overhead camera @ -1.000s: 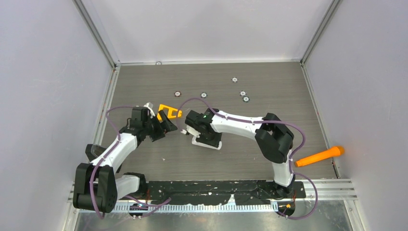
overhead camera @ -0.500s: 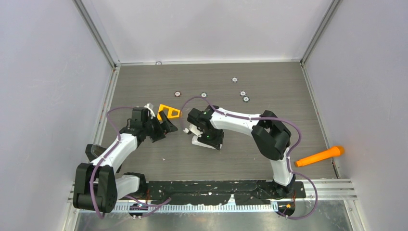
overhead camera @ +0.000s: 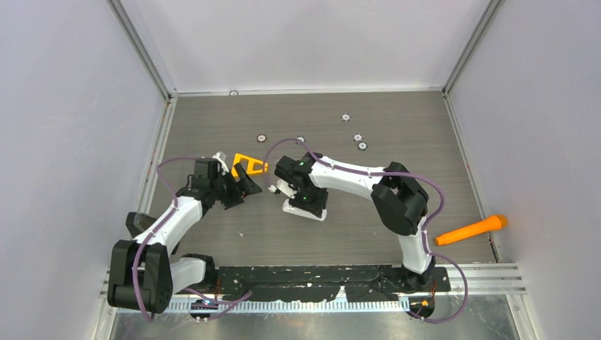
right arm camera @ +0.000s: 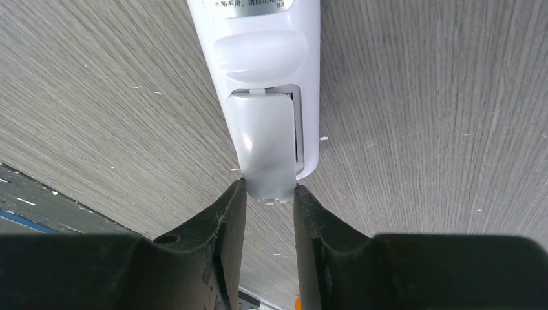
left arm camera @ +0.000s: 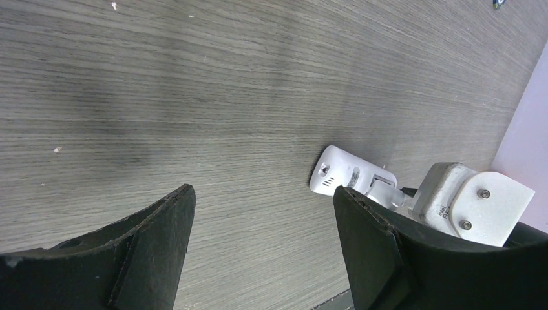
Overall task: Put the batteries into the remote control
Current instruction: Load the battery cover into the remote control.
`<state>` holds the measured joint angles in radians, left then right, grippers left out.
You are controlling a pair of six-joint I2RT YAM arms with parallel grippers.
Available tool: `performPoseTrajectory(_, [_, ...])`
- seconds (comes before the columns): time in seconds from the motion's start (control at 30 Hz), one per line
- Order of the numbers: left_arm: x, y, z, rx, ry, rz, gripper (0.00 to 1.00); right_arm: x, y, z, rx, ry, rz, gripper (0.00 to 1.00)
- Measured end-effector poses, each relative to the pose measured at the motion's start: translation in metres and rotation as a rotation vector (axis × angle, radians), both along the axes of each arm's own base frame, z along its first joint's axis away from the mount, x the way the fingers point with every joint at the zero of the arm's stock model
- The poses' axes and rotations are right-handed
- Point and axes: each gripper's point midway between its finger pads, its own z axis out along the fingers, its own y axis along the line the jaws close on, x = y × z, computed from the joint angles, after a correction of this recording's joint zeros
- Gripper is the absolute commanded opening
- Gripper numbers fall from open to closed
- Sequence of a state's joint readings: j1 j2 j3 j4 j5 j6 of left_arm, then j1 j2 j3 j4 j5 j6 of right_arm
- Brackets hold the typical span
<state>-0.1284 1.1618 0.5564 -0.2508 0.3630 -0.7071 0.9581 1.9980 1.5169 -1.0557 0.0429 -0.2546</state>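
While remote control lies just ahead, right tool pinches its battery cover.

You saw a counter of grey-brown wood grain running in fine streaks, with a darker smudged band in the left wrist view. The remote control was plain white, and the tab at its end was a shade greyer and glossy. The left end effector and the right end effector were both matt black. The arms were white with black joints, trailed by purple cables. The flat triangle and the carrot-shaped stick were bright orange.
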Motion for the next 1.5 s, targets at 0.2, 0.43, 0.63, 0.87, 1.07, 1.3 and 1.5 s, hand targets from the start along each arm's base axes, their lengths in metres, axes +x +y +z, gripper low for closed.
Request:
performPoseTrajectory(0.2, [0.0, 0.0, 0.0, 0.0, 0.0, 0.0, 0.8, 0.0, 0.0, 0.0, -0.002, 0.001, -0.001, 0.15])
performPoseTrajectory(0.43, [0.0, 0.0, 0.0, 0.0, 0.0, 0.0, 0.8, 0.003, -0.002, -0.002, -0.008, 0.009, -0.032, 0.18])
performPoseTrajectory(0.63, [0.0, 0.0, 0.0, 0.0, 0.0, 0.0, 0.8, 0.007, -0.004, -0.002, 0.005, 0.019, -0.067, 0.18])
performPoseTrajectory(0.87, [0.0, 0.0, 0.0, 0.0, 0.0, 0.0, 0.8, 0.006, -0.004, -0.002, 0.016, 0.036, -0.076, 0.2])
performPoseTrajectory(1.07, [0.0, 0.0, 0.0, 0.0, 0.001, 0.0, 0.8, 0.001, -0.001, -0.002, 0.029, 0.064, -0.061, 0.21])
performPoseTrajectory(1.3, [0.0, 0.0, 0.0, 0.0, 0.0, 0.0, 0.8, -0.002, 0.0, -0.002, 0.029, 0.073, -0.052, 0.27])
performPoseTrajectory(1.5, [0.0, 0.0, 0.0, 0.0, 0.0, 0.0, 0.8, -0.002, 0.0, -0.002, 0.023, 0.074, -0.063, 0.37])
